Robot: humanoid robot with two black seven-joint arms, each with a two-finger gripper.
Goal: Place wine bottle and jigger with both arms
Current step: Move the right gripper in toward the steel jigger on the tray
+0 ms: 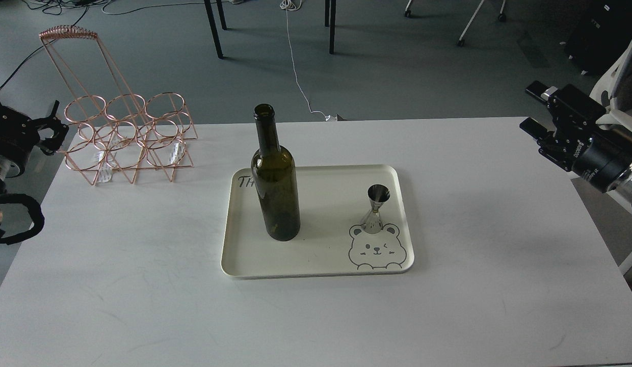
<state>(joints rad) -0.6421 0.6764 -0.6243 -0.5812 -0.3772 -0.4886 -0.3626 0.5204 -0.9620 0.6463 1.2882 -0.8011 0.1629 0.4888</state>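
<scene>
The wine bottle point(276, 196) is dark olive-green and stands upright on the left part of a cream tray point(316, 267). The jigger point(377, 209) is small and steel, and stands upright on the tray's right part, at the top of a printed bear drawing. My left gripper point(57, 124) is at the far left edge, beside the table and well away from the bottle; its fingers look spread and empty. My right gripper point(531, 109) hovers at the far right, above the table's back right corner, open and empty, far from the jigger.
A rose-gold wire bottle rack point(127, 135) stands at the table's back left, close to my left gripper. The white table point(142, 285) runs wide around the tray. Chair and table legs stand on the floor behind.
</scene>
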